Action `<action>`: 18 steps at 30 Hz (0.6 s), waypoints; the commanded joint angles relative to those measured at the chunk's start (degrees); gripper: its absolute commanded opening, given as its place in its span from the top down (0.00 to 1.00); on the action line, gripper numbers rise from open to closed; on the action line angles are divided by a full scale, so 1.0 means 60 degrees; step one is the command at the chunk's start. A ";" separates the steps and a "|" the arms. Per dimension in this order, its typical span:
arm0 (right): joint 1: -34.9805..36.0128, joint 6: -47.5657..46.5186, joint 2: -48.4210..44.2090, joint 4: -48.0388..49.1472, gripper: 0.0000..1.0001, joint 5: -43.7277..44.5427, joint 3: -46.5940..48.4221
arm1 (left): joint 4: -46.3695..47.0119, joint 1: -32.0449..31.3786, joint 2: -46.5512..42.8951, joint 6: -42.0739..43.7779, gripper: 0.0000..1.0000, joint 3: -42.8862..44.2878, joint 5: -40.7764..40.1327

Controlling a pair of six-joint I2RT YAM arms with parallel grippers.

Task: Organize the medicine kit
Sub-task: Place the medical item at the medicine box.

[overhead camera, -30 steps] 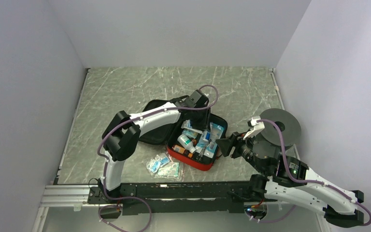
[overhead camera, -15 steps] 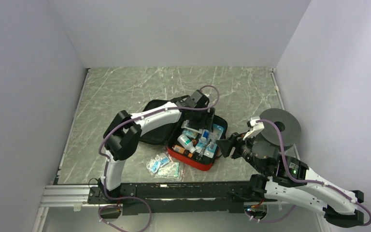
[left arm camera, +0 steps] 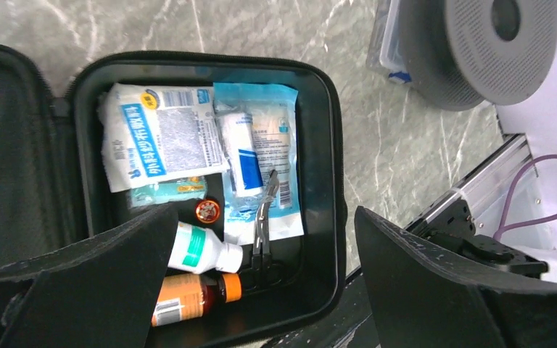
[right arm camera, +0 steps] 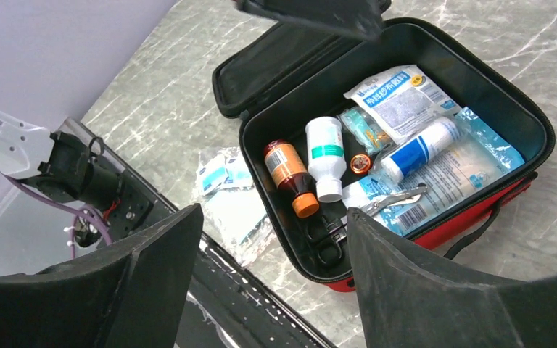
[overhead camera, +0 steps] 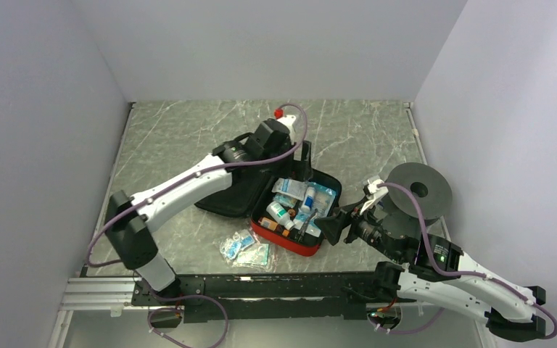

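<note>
Top external, open medicine kit (overhead camera: 288, 242) under left jaws, beside right jaws, both spread, empty

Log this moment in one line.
left gripper: open, above medicine kit | right gripper: open, beside kit | kit: unzipped, holds white bottle, amber bottle, gauze packet, scissors | sachets: loose on table

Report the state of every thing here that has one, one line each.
medicine kit: unzipped, lid laid open flat
left claw: open, empty, above the kit
right claw: open, empty, by the kit's right side
white bottle: capped, lying on its side in the kit
brown bottle: capped, lying beside the white one
scissors: blades shut, in the kit
loose packets: on the table, outside the kit
</note>
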 commanded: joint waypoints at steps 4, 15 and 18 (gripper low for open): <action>-0.0009 0.1203 0.0302 -0.0426 0.19 0.1578 -0.0007 | -0.0914 0.0249 -0.2186 0.0178 0.01 -0.0599 -0.1583; -0.0099 0.4099 0.3104 -0.1795 0.21 0.3368 0.0120 | -0.1879 0.0727 -0.4771 -0.0379 0.01 -0.2450 -0.1899; -0.0326 0.4444 0.3436 -0.1656 0.23 0.3438 -0.0037 | -0.1971 0.0841 -0.5641 -0.0476 0.02 -0.3021 -0.1913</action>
